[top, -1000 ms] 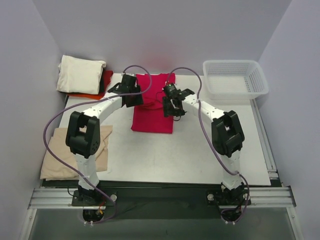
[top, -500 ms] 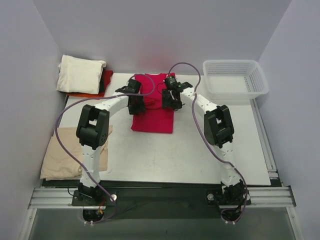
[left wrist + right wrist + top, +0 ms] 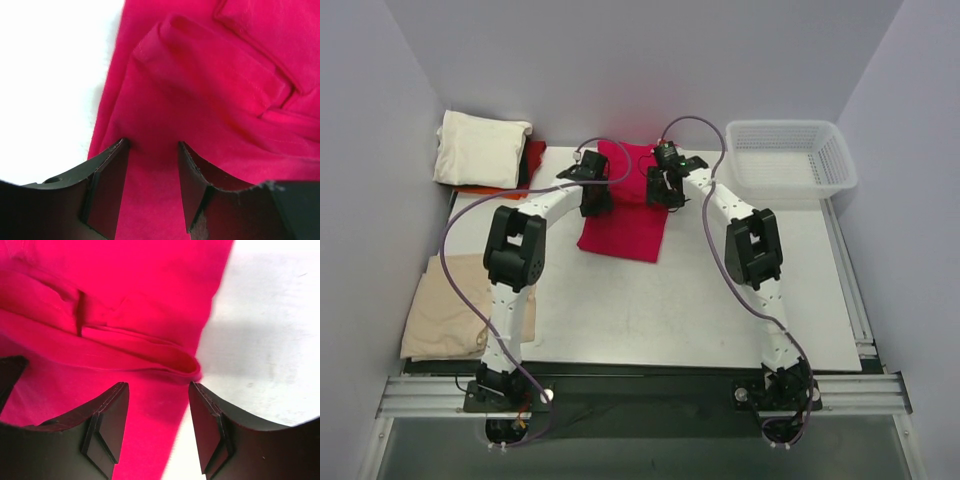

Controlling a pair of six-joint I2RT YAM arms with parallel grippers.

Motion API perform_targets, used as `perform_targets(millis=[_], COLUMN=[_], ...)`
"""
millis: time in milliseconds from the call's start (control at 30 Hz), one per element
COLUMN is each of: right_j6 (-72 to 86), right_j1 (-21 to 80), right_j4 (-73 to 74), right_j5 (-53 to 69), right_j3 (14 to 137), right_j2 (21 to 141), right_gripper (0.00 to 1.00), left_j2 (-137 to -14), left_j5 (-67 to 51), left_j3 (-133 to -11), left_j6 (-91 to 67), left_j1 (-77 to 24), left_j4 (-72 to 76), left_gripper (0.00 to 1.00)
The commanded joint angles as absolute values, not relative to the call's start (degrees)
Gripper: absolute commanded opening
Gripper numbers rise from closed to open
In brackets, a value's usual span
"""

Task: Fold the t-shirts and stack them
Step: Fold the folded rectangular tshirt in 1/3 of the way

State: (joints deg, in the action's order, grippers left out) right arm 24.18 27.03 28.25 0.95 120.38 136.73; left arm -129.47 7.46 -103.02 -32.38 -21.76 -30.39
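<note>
- Crimson shirt (image 3: pixel 623 218): lies flat on the white table (image 3: pixel 720 300), folded into a long strip running from the far edge toward the middle, its near end skewed slightly left.
- My left gripper (image 3: pixel 152 150): poised over the strip's left side, far half. Jaws stand apart with red cloth showing between them; whether the tips press the cloth I cannot tell.
- Folded sleeve (image 3: pixel 210 65): a doubled band with a stitched hem, lying just beyond my left fingers (image 3: pixel 107 190).
- My right gripper (image 3: pixel 157 392): over the strip's right edge, opposite the left one. Jaws apart; the gap straddles the boundary between red cloth and bare table.
- Rolled fold (image 3: pixel 135 352): a thick ridge of cloth ending at the right edge, just ahead of my right fingers (image 3: pixel 212 430).
- Cream shirt (image 3: pixel 480 148): folded, at the far left corner, resting on an orange-red shirt (image 3: pixel 495 188) whose edge shows beneath.
- Tan shirt (image 3: pixel 445 315): spread at the near left, partly under my left arm.
- White basket (image 3: pixel 790 160): far right, apart from the shirts.
</note>
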Motion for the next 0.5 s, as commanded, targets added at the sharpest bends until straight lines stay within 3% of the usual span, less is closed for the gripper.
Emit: perform_targets(millis=[0,267,467], right_j6=[24.35,24.08,24.34], right_j1=[25.49,24.17,26.10], right_j4=[30.15,31.46,31.20], right_j5=[0.18,-0.44,4.74], right_j3=[122.61,113.92,98.63], right_j2=[135.36,126.85,118.06], right_gripper=[0.51,0.51,0.52], left_j2=[-130.43,-125.69,-119.89], left_j5=[12.21,12.83,1.07], left_j3=[-106.70,-107.93,-101.19], left_j6=[-33.75,-30.85,-24.53], left_j1=[-21.62,-21.18,-18.64], left_j4=[-27.34,-29.79,-32.87], left_gripper=[0.54,0.54,0.56])
